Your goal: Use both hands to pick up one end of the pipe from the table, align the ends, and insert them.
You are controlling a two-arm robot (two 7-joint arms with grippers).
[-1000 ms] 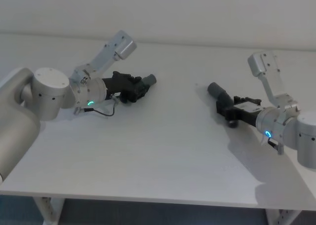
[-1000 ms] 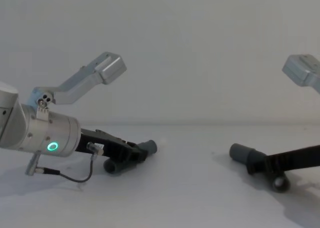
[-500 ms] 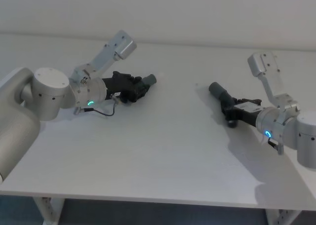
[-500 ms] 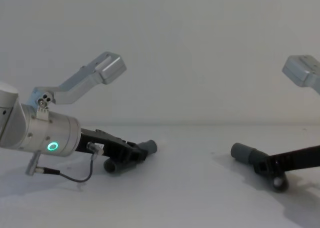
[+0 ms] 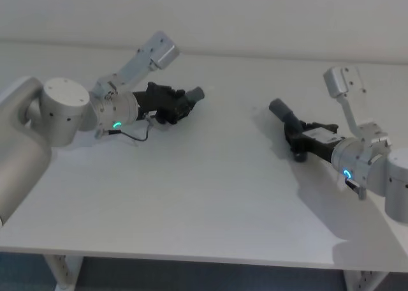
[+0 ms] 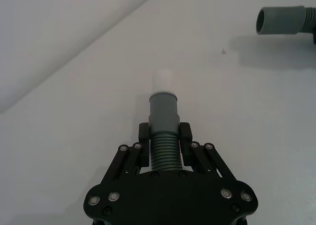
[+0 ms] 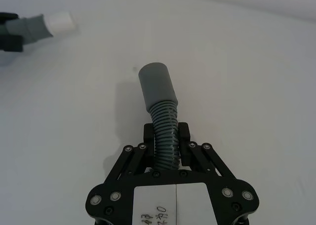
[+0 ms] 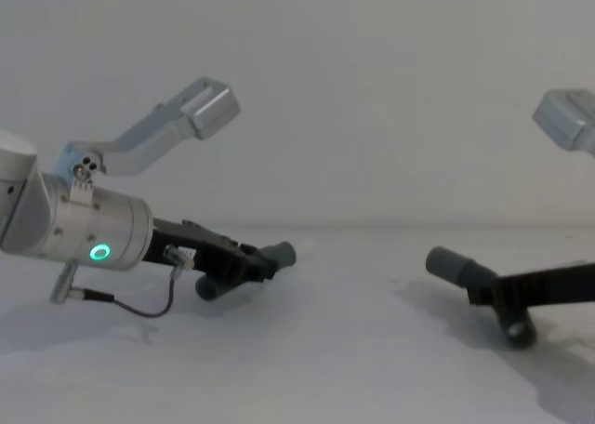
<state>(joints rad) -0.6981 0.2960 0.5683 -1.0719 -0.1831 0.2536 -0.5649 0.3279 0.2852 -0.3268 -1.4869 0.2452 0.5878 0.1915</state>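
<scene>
My left gripper [image 5: 173, 103] is shut on the ribbed body of one pipe piece [image 6: 164, 153]. That piece's grey cuff [image 6: 162, 109] ends in a whitish tip [image 6: 162, 80] and points toward the table's middle. My right gripper [image 5: 297, 136] is shut on the other pipe piece [image 7: 165, 131], whose plain wider cuff [image 7: 157, 87] points toward the left piece. In the chest view the left cuff [image 8: 280, 254] and the right cuff [image 8: 450, 265] face each other across a wide gap, both a little above the white table [image 5: 204, 195].
The table's front edge [image 5: 191, 258] runs along the bottom of the head view, with its legs below. A pale wall rises behind the table. A thin black cable [image 8: 139, 308] hangs under the left wrist.
Both grippers have risen slightly with their pipe pieces. The left one has also shifted a little toward the back of the table. It stays shut, and the right one has closed on its piece.
</scene>
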